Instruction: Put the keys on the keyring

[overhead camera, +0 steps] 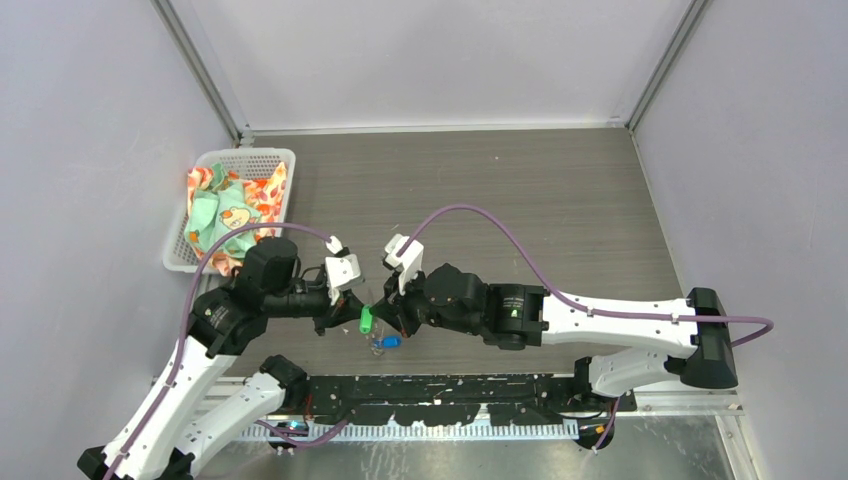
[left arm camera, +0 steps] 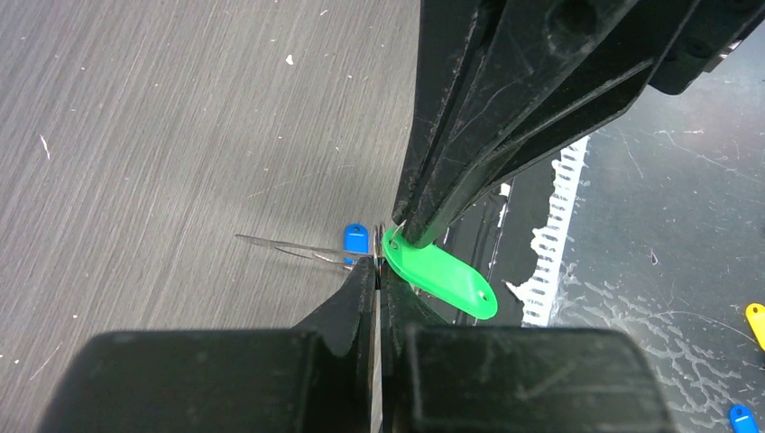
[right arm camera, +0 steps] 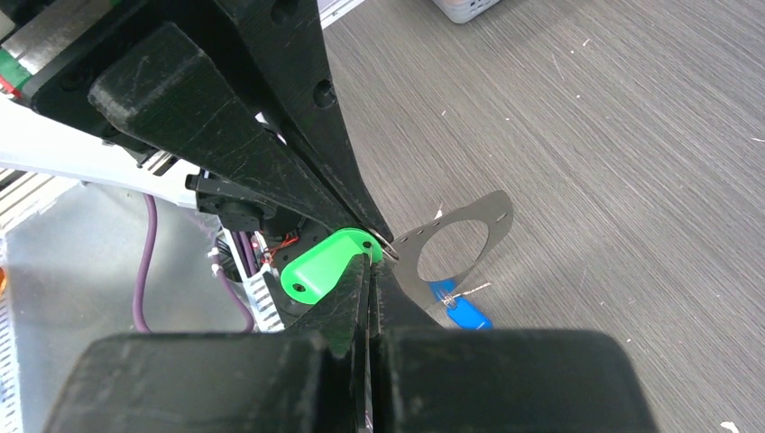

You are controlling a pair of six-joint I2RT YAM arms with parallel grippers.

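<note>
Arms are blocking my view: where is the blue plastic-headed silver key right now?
In the top view, the blue plastic-headed silver key is at the near centre of the grey table, just right of and nearer than the green plastic-headed key.

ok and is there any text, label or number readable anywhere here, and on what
No text can be read.
The green key tag and blue key tag are blank on the faces shown.
The keyring is bare metal.
The cloth in the basket has a cartoon print with no legible letters.
</note>
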